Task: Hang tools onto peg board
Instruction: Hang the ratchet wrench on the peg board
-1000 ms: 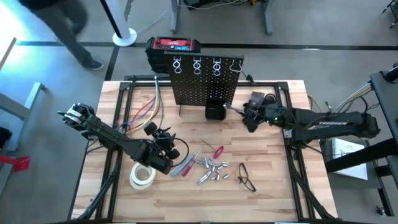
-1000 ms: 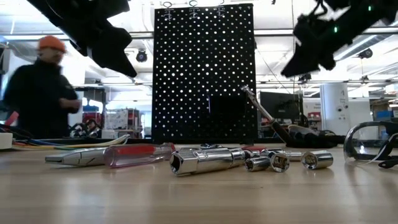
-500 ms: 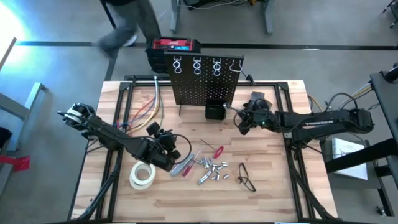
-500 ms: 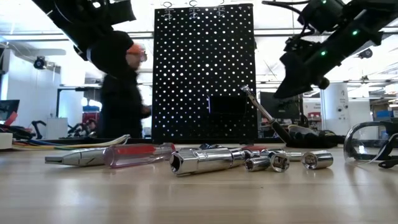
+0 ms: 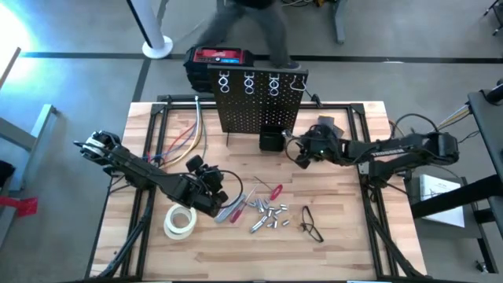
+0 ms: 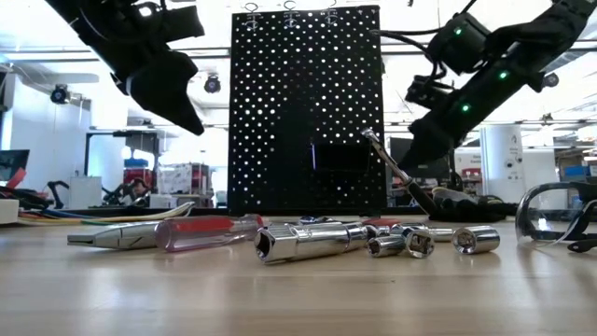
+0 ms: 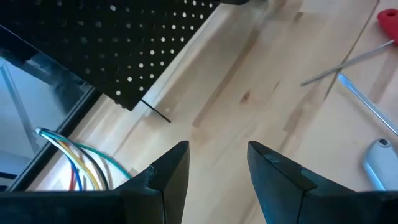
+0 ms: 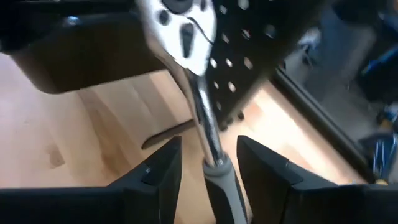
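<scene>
Silvery ratchet (image 8: 198, 106) between right gripper's (image 8: 208, 163) parted fingers beside black peg board (image 5: 259, 102); left gripper (image 7: 217, 163) open, empty.

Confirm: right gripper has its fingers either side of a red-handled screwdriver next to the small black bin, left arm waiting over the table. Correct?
Not quite. The right gripper straddles a silvery ratchet wrench with a grey handle, not a red-handled screwdriver; the right wrist view shows it, beside the small black bin. The left gripper does wait over the table.
</scene>
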Robot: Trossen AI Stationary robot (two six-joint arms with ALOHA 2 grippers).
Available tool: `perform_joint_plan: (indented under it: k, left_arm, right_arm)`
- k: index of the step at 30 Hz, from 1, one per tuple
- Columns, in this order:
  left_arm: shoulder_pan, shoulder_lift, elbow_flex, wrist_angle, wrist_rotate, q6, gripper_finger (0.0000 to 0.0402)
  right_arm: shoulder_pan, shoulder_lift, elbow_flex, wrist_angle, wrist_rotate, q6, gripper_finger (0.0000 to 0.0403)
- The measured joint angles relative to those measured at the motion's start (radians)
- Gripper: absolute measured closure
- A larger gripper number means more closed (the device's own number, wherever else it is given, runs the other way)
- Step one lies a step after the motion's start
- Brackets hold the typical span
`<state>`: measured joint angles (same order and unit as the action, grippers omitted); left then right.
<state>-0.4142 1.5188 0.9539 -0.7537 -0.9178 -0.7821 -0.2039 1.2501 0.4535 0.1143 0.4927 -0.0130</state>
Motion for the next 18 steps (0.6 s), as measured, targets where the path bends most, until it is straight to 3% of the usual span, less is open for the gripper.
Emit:
perform_joint_plan:
  k: [5, 11, 14, 18]
  left_arm:
    - [0.0, 0.0, 0.0, 0.003, -0.006, 0.012, 0.0248]
    - [0.0, 0.0, 0.0, 0.003, -0.007, 0.017, 0.0248]
    - [0.003, 0.0, 0.0, 0.004, -0.014, 0.03, 0.0248]
    - [0.004, 0.0, 0.0, 0.005, -0.015, 0.041, 0.0248]
  right_arm:
    - [-0.002, 0.081, 0.008, 0.102, 0.006, -0.136, 0.0225]
    - [-0.009, 0.147, 0.035, 0.152, 0.031, -0.139, 0.0218]
    - [-0.013, 0.167, 0.048, 0.152, 0.033, -0.112, 0.0255]
    - [-0.013, 0.165, 0.052, 0.151, 0.036, -0.102, 0.0352]
